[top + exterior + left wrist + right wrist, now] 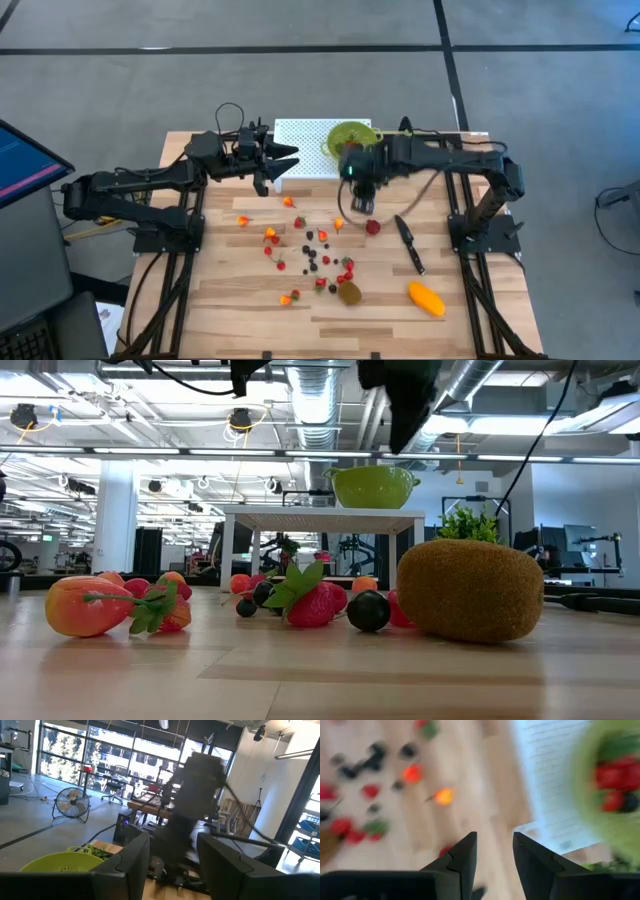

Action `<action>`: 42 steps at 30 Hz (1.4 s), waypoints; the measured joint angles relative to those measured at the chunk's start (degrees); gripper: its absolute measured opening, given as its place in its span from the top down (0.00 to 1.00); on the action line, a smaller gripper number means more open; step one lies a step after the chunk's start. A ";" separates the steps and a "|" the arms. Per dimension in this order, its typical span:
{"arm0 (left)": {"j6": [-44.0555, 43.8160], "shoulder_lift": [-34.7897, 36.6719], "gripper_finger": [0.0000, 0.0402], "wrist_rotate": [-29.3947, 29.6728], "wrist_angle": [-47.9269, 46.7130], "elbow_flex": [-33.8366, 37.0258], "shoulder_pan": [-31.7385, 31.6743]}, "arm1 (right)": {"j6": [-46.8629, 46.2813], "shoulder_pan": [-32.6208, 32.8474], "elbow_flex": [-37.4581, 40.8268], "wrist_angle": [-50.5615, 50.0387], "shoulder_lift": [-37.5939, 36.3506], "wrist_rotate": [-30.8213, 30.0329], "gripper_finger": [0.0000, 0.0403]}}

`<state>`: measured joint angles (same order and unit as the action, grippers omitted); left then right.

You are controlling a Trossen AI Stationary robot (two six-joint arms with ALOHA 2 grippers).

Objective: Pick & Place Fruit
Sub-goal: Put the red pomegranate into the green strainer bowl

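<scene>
Right gripper (pixel 492 855), fingers spread and empty, hangs near the green colander; on the table lie one kiwi (pixel 349 292), one mango (pixel 426 298), many berries (pixel 312 254).

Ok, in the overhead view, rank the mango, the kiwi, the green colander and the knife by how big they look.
1. green colander, the largest, though the right arm covers part of it
2. knife, long but slim
3. mango
4. kiwi, the smallest
</scene>
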<state>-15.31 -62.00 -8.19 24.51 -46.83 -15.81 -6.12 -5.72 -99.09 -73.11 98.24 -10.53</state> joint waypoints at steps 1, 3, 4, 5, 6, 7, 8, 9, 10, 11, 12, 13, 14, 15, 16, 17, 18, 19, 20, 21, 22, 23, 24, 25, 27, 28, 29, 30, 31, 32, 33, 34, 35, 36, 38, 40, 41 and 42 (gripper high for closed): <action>0.00 0.00 0.60 -0.01 0.00 0.00 0.00 | -1.23 1.51 0.00 -0.80 0.00 -0.08 0.71; 0.00 0.00 0.60 0.00 0.00 0.00 0.00 | -4.10 4.30 0.00 -2.16 0.00 -1.81 0.71; 0.00 0.00 0.60 0.00 0.00 0.00 0.00 | -5.55 5.52 0.00 -3.05 0.00 -2.85 0.71; 0.00 0.00 0.60 -0.02 0.00 0.00 0.00 | -6.99 6.62 0.00 -3.98 0.00 -3.70 0.71; 0.00 0.00 0.60 -0.01 0.00 0.00 0.00 | -8.43 7.68 0.00 -4.77 0.00 -4.54 0.71; 0.00 0.00 0.60 -0.02 0.00 0.00 0.00 | -9.97 8.63 0.00 -5.38 0.00 -5.32 0.71; 0.00 0.01 0.60 -0.01 0.00 0.00 0.00 | -11.62 9.57 0.00 -5.73 0.00 -6.14 0.71; 0.00 0.00 0.60 0.00 0.00 0.00 0.00 | -13.52 10.41 0.00 -6.10 0.00 -7.37 0.70; 0.00 0.02 0.60 -0.02 0.00 0.00 0.00 | -15.51 11.15 0.00 -6.62 0.00 -8.59 0.70; 0.00 0.00 0.60 -0.02 0.00 0.00 0.00 | -17.15 11.87 0.00 -7.05 0.00 -9.81 0.70; 0.00 0.00 0.60 -0.01 0.00 0.00 0.00 | -18.55 12.41 0.00 -7.55 0.00 -10.88 0.69; 0.00 0.00 0.60 -0.02 0.00 0.00 0.00 | -19.71 12.79 0.00 -8.11 0.00 -11.73 0.68; 0.00 0.00 0.60 -0.02 0.00 0.00 0.00 | -20.73 13.04 0.00 -8.53 0.00 -12.20 0.67; 0.00 0.00 0.60 -0.02 0.00 0.00 0.00 | -21.56 13.24 0.15 -8.43 -0.03 -12.34 0.66; 0.00 0.01 0.60 -0.01 0.00 0.00 0.00 | -22.23 13.47 0.80 -7.91 -0.13 -12.34 0.65; 0.00 0.00 0.60 -0.01 0.00 0.00 0.00 | -22.67 13.64 1.94 -7.43 -0.17 -12.36 0.63; 0.00 0.00 0.60 0.00 0.00 0.00 0.00 | -23.35 13.64 3.41 -6.77 -0.17 -12.30 0.61; 0.00 0.01 0.60 -0.02 0.00 0.00 0.00 | -24.12 13.64 5.16 -6.38 -0.22 -12.23 0.59; 0.00 0.01 0.60 0.00 0.00 0.00 0.00 | -25.04 13.63 7.23 -6.28 -0.63 -12.12 0.56; 0.00 0.00 0.60 -0.02 0.00 0.00 0.00 | -25.68 13.40 9.41 -5.87 -1.11 -12.02 0.54; 0.00 0.00 0.60 0.00 0.00 0.00 0.00 | -26.23 13.13 11.47 -4.52 -1.42 -11.99 0.51; 0.00 0.00 0.60 -0.02 0.00 0.00 0.00 | -26.66 12.90 13.69 -2.48 -1.79 -11.82 0.48; 0.00 0.00 0.60 -0.02 0.00 0.00 0.00 | -26.78 12.55 16.15 -0.72 -2.26 -11.10 0.45; 0.00 0.00 0.60 -0.02 0.02 0.00 0.00 | -26.73 12.23 18.40 0.88 -2.64 -9.96 0.43; 0.00 0.00 0.60 -0.01 0.01 0.00 0.00 | -26.16 11.51 21.86 7.53 -3.55 -6.91 0.38; 0.00 0.00 0.60 -0.02 0.00 0.00 0.00 | -25.76 11.07 23.77 9.69 -4.39 -5.34 0.36; 0.00 0.02 0.60 -0.02 0.06 0.00 0.00 | -25.50 10.79 25.49 10.41 -5.06 -4.09 0.35; 0.00 0.02 0.60 0.00 0.08 0.00 0.00 | -25.17 10.44 26.72 12.28 -5.29 -3.32 0.34; 0.00 0.00 0.60 0.00 -0.01 0.00 0.00 | -25.18 10.10 27.82 15.27 -5.47 -2.93 0.33; 0.00 0.00 0.60 -0.01 -0.04 0.00 0.00 | -25.30 9.84 29.33 16.60 -5.98 -2.66 0.33; 0.00 0.02 0.60 -0.01 0.08 0.00 0.00 | -25.47 9.54 30.66 16.07 -6.50 -2.57 0.33; 0.00 0.02 0.60 0.00 0.11 0.00 0.00 | -25.70 9.23 31.43 17.01 -6.58 -2.12 0.32; 0.00 0.00 0.60 0.00 0.07 0.00 0.00 | -25.92 8.99 32.28 20.27 -6.54 -1.55 0.32; 0.00 0.00 0.60 -0.01 0.13 0.00 0.00 | -26.21 8.72 33.47 22.09 -6.66 -1.17 0.32; 0.00 0.04 0.60 0.01 0.56 -0.02 0.00 | -26.33 8.27 35.19 22.48 -6.85 -0.23 0.32; 0.00 0.00 0.60 -0.01 0.92 0.00 0.00 | -26.41 8.20 35.85 26.86 -6.14 0.29 0.32; 0.00 0.04 0.60 -0.01 1.14 0.00 0.00 | -26.38 8.15 36.52 26.16 -6.14 0.40 0.32; 0.00 0.06 0.60 0.00 1.27 0.00 0.00 | -26.39 8.16 37.06 25.81 -6.10 0.39 0.32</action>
<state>-15.31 -61.94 -8.19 25.78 -46.83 -15.81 -32.51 2.44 -62.03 -47.30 92.13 -10.14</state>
